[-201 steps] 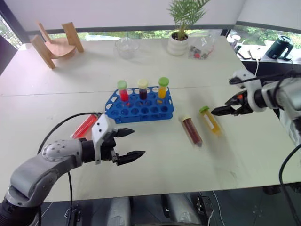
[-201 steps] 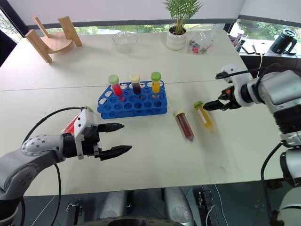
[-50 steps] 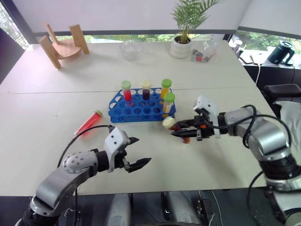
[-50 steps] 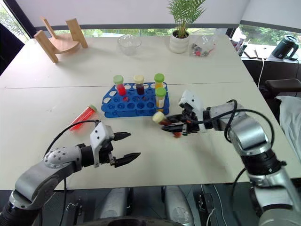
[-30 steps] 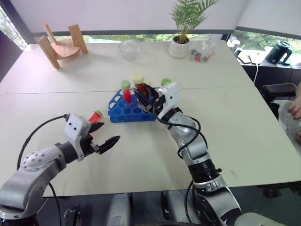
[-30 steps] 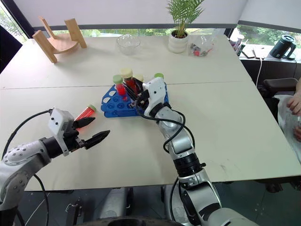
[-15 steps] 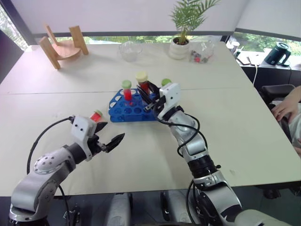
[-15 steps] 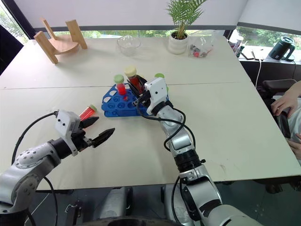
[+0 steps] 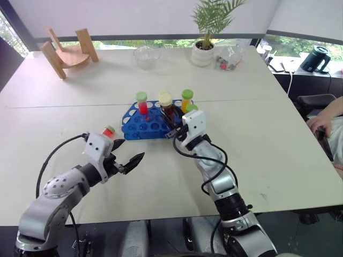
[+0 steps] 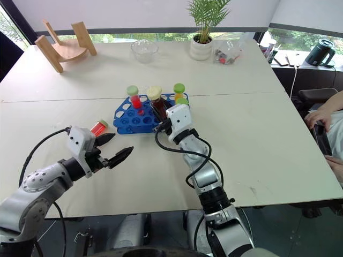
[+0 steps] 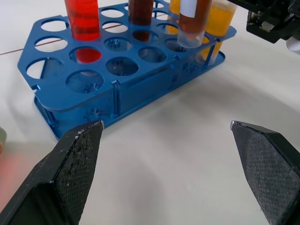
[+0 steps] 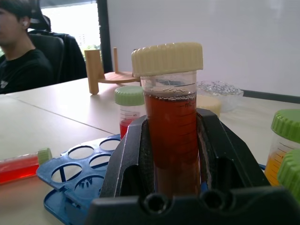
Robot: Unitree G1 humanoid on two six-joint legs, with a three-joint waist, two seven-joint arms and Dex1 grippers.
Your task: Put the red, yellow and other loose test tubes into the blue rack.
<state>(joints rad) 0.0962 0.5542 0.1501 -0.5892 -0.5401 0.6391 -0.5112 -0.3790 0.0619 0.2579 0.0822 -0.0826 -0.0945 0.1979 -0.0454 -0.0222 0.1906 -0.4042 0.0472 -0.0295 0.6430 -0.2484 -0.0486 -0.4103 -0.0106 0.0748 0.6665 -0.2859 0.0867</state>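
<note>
My right gripper's (image 12: 173,154) two black fingers (image 12: 129,159) are clamped on the brown-liquid tube with the cream cap (image 12: 169,117), holding it upright by its lower half, cap on top. In the head views that tube (image 9: 166,107) sits over the near right part of the blue rack (image 9: 140,126), and the left wrist view shows its lower end (image 11: 191,21) just above the rack's holes (image 11: 119,65); I can't tell whether the tip has entered one.

My left gripper (image 9: 126,155) hangs with its fingers (image 11: 77,164) spread wide and nothing between them, low over the white table (image 9: 278,128), a little short of the rack's near left corner.

Standing in the rack I see a red tube with a green cap (image 9: 142,103), a dark tube (image 11: 143,9) behind the one I'm holding, and two orange-yellow tubes with green caps (image 9: 186,100) (image 10: 183,101) at the right end.

One loose red tube with a green cap (image 10: 98,127) lies flat on the table to the left of the rack, just behind my left gripper.

At the far side of the table stand a curved wooden stand (image 9: 64,51), a clear glass bowl (image 9: 146,55) and a potted plant (image 9: 206,32). A person's arm (image 9: 324,120) shows at the right edge, and a person in black (image 12: 23,56) sits beyond the table in the right wrist view.
</note>
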